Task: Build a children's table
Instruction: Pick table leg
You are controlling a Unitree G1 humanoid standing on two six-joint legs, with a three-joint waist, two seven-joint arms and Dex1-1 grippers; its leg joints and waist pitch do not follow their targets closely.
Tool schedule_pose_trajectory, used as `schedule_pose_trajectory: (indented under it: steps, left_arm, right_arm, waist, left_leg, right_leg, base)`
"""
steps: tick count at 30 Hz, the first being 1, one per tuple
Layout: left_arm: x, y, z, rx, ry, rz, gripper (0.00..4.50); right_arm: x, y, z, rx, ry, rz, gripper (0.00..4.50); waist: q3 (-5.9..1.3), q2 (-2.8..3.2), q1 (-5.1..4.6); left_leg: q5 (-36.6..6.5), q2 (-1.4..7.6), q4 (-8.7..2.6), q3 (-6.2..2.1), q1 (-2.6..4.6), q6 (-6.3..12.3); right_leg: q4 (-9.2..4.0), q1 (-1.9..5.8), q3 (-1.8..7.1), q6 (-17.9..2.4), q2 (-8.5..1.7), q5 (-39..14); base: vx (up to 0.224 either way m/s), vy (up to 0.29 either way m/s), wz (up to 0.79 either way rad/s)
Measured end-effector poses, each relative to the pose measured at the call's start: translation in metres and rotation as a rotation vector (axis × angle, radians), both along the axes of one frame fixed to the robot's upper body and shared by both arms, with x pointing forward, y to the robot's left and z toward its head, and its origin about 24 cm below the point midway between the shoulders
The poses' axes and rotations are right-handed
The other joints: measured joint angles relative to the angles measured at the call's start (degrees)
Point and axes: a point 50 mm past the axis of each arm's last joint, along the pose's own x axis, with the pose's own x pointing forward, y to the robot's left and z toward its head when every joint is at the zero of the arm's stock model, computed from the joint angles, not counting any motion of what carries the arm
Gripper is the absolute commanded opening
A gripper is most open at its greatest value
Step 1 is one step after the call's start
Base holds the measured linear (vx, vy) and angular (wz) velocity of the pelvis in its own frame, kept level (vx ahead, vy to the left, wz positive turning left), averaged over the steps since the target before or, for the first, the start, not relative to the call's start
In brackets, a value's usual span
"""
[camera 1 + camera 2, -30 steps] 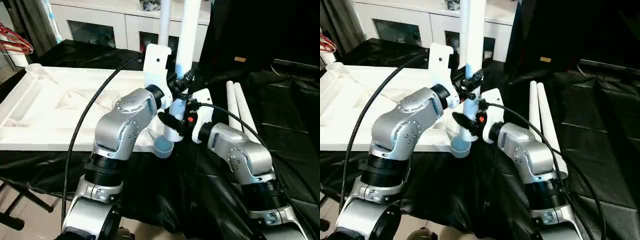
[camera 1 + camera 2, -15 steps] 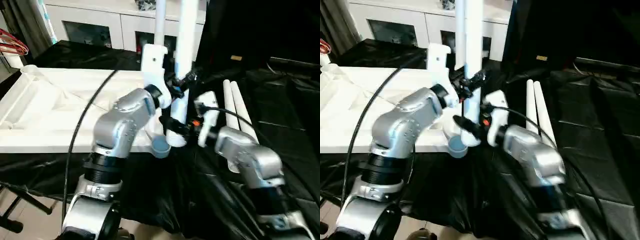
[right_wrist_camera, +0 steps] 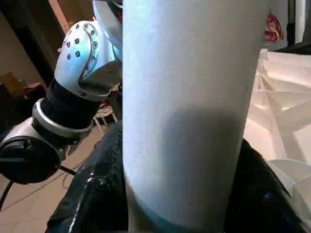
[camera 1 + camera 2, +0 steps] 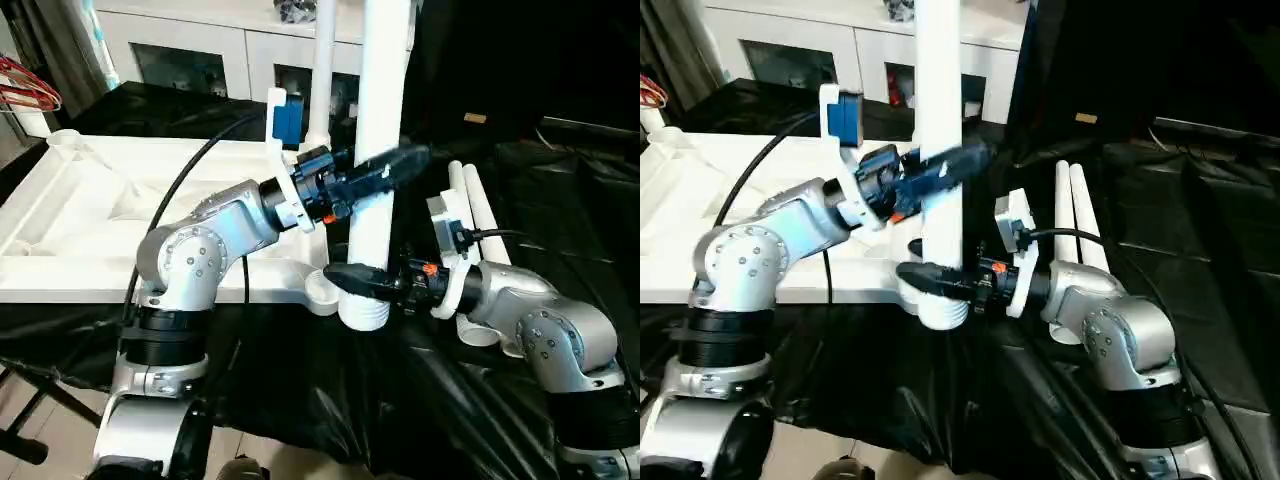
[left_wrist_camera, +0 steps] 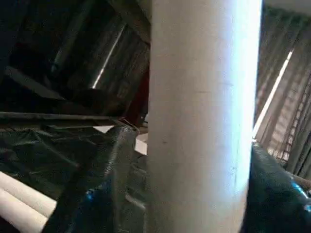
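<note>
The white tabletop (image 4: 90, 215) lies underside up on the left, with one leg (image 4: 325, 60) standing upright at its far right corner. My right gripper holds a second white leg (image 4: 378, 110) upright. My left gripper (image 4: 395, 165) is closing around its middle, and my right gripper (image 4: 362, 280) is shut on it just above the threaded end (image 4: 365, 312). That end hangs a little to the right of the round near-corner socket (image 4: 320, 290), outside it. The leg (image 5: 199, 121) stands between the fingers in the left wrist view. The right wrist view shows it (image 3: 189, 97) the same way.
Two more white legs (image 4: 478, 215) lie side by side on the black cloth (image 4: 570, 230) to the right. A white cabinet with glass doors (image 4: 200, 50) stands behind the table. Red hangers (image 4: 25, 90) hang at the far left.
The held leg has come nearer and to the right, away from the corner socket. My right arm has swung out to the right, and my left arm has stretched out and turned at the wrist.
</note>
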Motion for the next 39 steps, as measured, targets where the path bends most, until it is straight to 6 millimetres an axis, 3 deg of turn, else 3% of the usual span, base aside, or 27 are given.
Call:
schedule_pose_trajectory:
  steps: [3, 6, 13, 18, 30, 39]
  left_arm:
    - [0.000, 0.000, 0.000, -0.004, 0.001, -0.002, 2.45]
    - [0.001, 0.001, 0.001, -0.007, 0.005, 0.016, 2.12]
    - [0.013, 0.005, 0.000, 0.031, 0.027, 0.145, 1.88]
    - [0.023, 0.008, 0.003, 0.077, 0.031, 0.251, 1.86]
    - [0.025, 0.008, 0.003, 0.068, 0.032, 0.296, 1.86]
    - [0.015, 0.008, 0.007, 0.060, -0.022, 0.158, 1.86]
  right_arm:
    - [0.001, -0.001, 0.000, -0.011, -0.015, -0.023, 1.95]
    - [0.003, 0.000, 0.000, -0.026, -0.026, -0.049, 2.65]
    - [0.013, 0.001, 0.010, -0.040, -0.087, -0.158, 3.08]
    - [0.025, -0.007, 0.025, 0.003, -0.109, -0.280, 3.08]
    - [0.027, -0.009, 0.021, -0.027, -0.072, -0.315, 3.08]
    - [0.022, -0.008, 0.020, -0.074, -0.068, -0.187, 3.08]
  waist:
    - [-0.05, 0.08, 0.00]
    - [-0.05, 0.09, 0.00]
    - [-0.06, 0.12, -0.13]
    - [-0.07, 0.14, -0.12]
    - [-0.07, 0.14, -0.09]
    - [-0.06, 0.12, 0.07]
  left_leg:
    - [0.0, 0.00, 0.00, 0.00, -0.01, 0.00]
    - [0.0, 0.00, 0.00, 0.00, -0.02, 0.00]
    - [0.0, 0.00, 0.00, 0.00, -0.02, 0.00]
    - [0.0, 0.00, 0.00, 0.00, -0.02, -0.01]
    - [0.0, 0.00, 0.00, 0.00, -0.08, 0.00]
    - [0.0, 0.00, 0.01, 0.01, -0.10, 0.00]
  right_leg:
    - [0.00, 0.00, 0.00, 0.0, 0.00, 0.0]
    - [0.00, -0.01, 0.00, 0.0, 0.00, 0.0]
    - [-0.01, -0.02, 0.00, 0.0, 0.00, 0.0]
    - [-0.01, -0.01, 0.00, 0.0, 0.00, 0.0]
    - [-0.05, -0.04, 0.00, 0.0, 0.00, 0.0]
    - [-0.06, -0.05, 0.00, 0.1, 0.00, 0.0]
  base:
    - [0.000, 0.000, 0.00]
    - [0.000, 0.000, 0.00]
    - [0.000, 0.000, 0.00]
    - [0.000, 0.000, 0.00]
    - [0.000, 0.000, 0.00]
    - [0.000, 0.000, 0.00]
